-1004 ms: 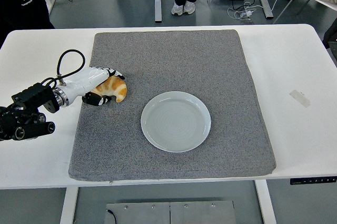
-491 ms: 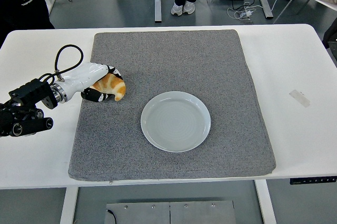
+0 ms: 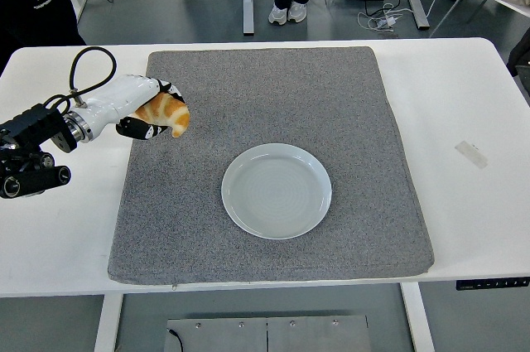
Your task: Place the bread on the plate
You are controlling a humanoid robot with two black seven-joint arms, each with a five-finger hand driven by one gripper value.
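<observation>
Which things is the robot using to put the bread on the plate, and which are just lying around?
For the job:
- left hand, holding the bread
- bread
- plate

Just there:
- grey mat
- strip of tape
- white table

Rough matt grey cloth mat (image 3: 273, 112); glossy smooth ceramic-looking plate (image 3: 277, 191); smooth white table (image 3: 464, 112); browned, crusty bread (image 3: 164, 113).
</observation>
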